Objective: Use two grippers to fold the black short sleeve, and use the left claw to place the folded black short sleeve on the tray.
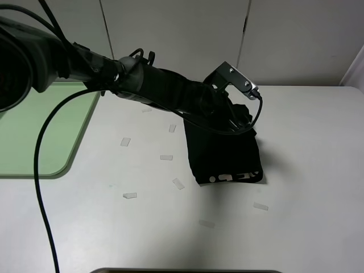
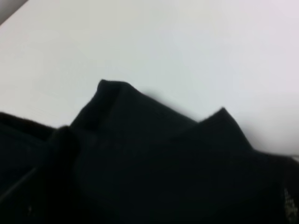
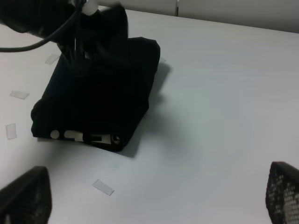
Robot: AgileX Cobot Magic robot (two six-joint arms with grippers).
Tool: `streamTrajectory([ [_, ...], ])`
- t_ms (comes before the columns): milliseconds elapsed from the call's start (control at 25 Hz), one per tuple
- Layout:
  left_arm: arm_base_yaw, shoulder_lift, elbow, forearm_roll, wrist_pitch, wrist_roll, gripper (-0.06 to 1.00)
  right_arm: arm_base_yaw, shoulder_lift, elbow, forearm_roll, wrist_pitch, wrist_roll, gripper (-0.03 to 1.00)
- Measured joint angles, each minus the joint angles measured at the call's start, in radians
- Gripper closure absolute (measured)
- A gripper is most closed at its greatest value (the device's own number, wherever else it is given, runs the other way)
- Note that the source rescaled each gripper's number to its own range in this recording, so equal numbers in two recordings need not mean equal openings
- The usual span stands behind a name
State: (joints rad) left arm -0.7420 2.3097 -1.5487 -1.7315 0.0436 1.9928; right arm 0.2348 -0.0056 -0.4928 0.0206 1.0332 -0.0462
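Observation:
The black short sleeve [image 1: 224, 156] lies folded into a compact rectangle right of the table's centre, its pale lettering [image 1: 233, 176] along the near edge. My left claw [image 1: 242, 120] reaches across from the left and hovers above the shirt's far right corner, dark against the cloth. Black cloth [image 2: 163, 163] fills the lower half of the left wrist view up close, and no grip on it shows. From the right wrist view I see the shirt [image 3: 93, 98] and the left claw [image 3: 105, 23] at a distance. My right gripper [image 3: 152, 200] hangs open and empty, its fingertips [image 3: 25, 196] spread wide. The pale green tray [image 1: 34, 142] sits at the far left.
Several small tape pieces [image 1: 166, 157] dot the white table between tray and shirt. The left arm's cable [image 1: 42, 187] loops down over the table's left side. A white wall stands behind the table.

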Motion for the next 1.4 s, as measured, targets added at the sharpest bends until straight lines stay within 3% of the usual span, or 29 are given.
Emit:
streamTrajectory([
  [240, 0.000, 0.005, -0.027, 0.000, -0.001, -0.007, -0.06, 0.000, 0.000, 0.000, 0.000, 0.000, 0.000, -0.03],
  [560, 0.000, -0.095, -0.017, 0.000, -0.008, -0.122, -0.06, 0.000, 0.000, 0.000, 0.001, 0.000, 0.000, -0.03],
  [840, 0.030, -0.254, 0.151, 0.000, -0.003, -0.132, -0.06, 0.000, 0.000, 0.000, 0.001, 0.000, 0.000, -0.03],
  [1080, 0.093, -0.270, 0.290, 0.000, -0.009, -0.139, -0.06, 0.000, 0.000, 0.000, 0.001, 0.000, 0.000, -0.03],
  [1400, 0.088, -0.173, 0.230, 0.000, 0.047, -0.229, -0.06, 0.000, 0.000, 0.000, 0.002, 0.000, 0.000, -0.03],
])
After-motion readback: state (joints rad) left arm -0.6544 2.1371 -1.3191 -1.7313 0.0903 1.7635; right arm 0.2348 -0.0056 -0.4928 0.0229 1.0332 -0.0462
